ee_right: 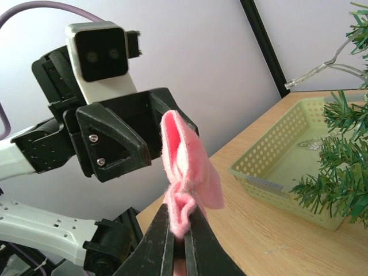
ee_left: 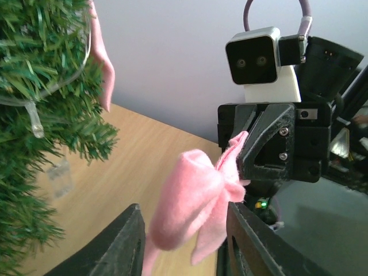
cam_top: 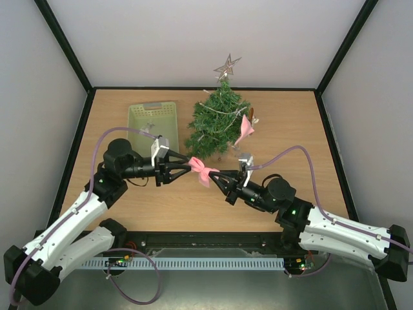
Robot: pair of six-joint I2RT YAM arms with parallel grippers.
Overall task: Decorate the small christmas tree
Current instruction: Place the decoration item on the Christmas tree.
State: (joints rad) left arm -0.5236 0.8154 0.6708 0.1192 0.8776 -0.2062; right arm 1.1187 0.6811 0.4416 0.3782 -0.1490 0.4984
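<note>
The pink bow hung in the air just in front of the small christmas tree, on the tree's near side toward the arm bases. Its long axis ran side to side across the foot of the tree, from one gripper to the other. The right gripper, in front of the tree and slightly to its right, was clamped tight on the bow's right-hand loop. The left gripper, in front of the tree and to its left, stood with jaws apart, its fingers straddling one loop without pinching it. Both grippers were about equally near the lowest branches, so hanging the bow looked like a short reach straight away from the bases. A pale green basket sat on the table just left of the tree, apart from its branches. A silver star topped the tree, and a second pink bow already hung on its right flank. A clear light strand draped through the needles could snag a finger, and the left fingers around the loop would probably have to clear first.
</note>
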